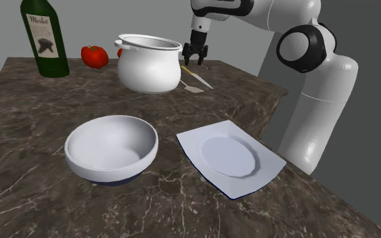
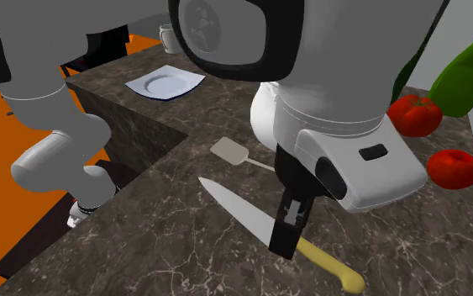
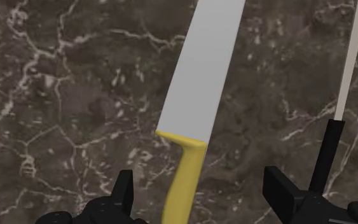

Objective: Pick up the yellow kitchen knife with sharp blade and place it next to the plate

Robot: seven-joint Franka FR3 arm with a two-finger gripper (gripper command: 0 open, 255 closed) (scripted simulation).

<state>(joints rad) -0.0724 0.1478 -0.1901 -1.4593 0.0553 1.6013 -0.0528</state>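
Note:
The knife (image 3: 203,63) lies flat on the dark marble counter, with a pale grey blade and a yellow handle (image 3: 185,184). My gripper (image 3: 201,194) is open just above it, and the handle's blade end sits between the two black fingers (image 3: 123,191) without touching them. In the shoulder view the gripper (image 1: 196,61) hangs over the knife (image 1: 197,78) beside the white pot. The white square plate (image 1: 231,157) rests near the counter's front right. In the second exterior view one finger (image 2: 286,231) covers the middle of the knife (image 2: 234,210).
A white pot (image 1: 148,62) stands close to the gripper's left in the shoulder view. A white bowl (image 1: 111,149), a wine bottle (image 1: 45,37) and a tomato (image 1: 95,56) are further off. A small spatula (image 2: 230,151) lies beside the blade.

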